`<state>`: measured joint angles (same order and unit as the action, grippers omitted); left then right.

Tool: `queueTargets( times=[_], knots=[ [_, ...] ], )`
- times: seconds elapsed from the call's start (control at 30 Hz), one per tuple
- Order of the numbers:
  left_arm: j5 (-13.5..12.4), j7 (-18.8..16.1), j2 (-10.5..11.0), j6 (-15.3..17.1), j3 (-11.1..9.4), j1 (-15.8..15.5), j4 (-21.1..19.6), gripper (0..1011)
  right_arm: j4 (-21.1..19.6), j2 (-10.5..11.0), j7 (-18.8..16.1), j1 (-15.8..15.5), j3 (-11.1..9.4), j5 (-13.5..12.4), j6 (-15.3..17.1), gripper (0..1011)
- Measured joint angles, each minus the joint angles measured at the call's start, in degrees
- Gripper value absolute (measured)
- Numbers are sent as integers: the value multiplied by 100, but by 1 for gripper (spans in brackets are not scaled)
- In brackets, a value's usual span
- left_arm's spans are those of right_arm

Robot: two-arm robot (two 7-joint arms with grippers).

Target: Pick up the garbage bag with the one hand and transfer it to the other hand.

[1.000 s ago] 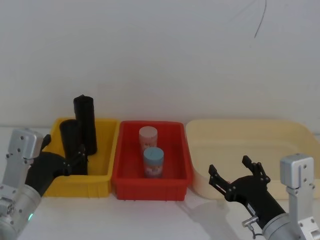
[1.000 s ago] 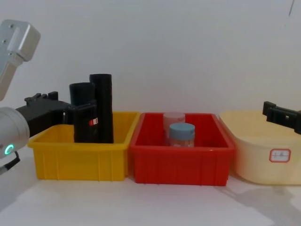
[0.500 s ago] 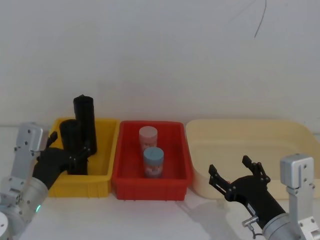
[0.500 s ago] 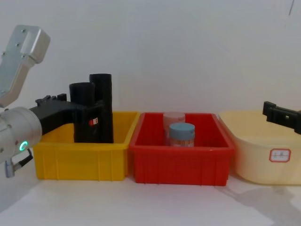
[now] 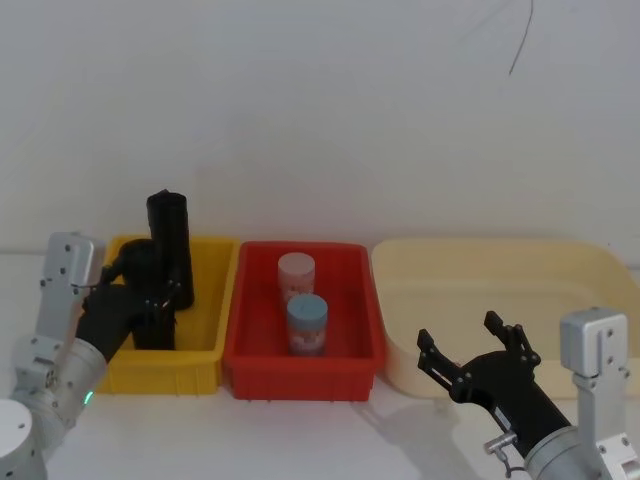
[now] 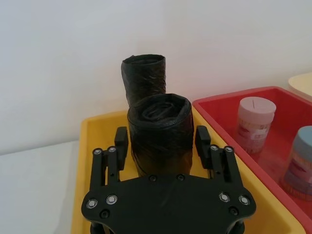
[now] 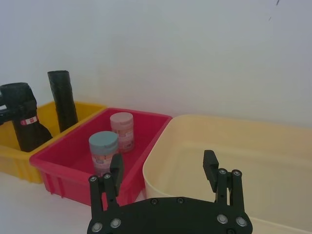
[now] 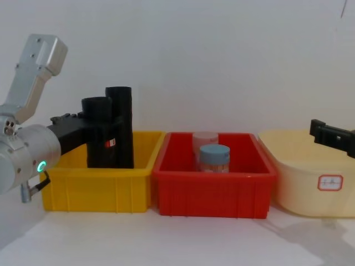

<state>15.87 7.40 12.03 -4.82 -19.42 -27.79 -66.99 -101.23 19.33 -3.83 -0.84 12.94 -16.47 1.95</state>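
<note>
Left wrist view, garbage bag upright inside left end effector, grasp cannot be told

Left arm reaches forward, wrist level. Left gripper: fingers parted, pointing ahead. Right gripper: held low on the right side, fingers spread wide.

1. The left gripper has pushed farther in over the yellow bin than a second ago.
2. Its spread fingers now sit deeper along both sides of the garbage bag.
3. The silver arm link stands higher and closer to the bin, and the green ring light has shifted with it.
</note>
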Motion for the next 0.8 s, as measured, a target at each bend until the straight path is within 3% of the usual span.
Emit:
queueTargets(
  times=[0.37, 0.8],
  knots=[
    [6, 38, -104, -17, 60, -102, 158, 546, 0, 0, 0, 0, 0, 0, 0, 1001],
    [40, 171, -66, -9, 123, 133, -524, 436, 0, 0, 0, 0, 0, 0, 0, 1001]
  ],
)
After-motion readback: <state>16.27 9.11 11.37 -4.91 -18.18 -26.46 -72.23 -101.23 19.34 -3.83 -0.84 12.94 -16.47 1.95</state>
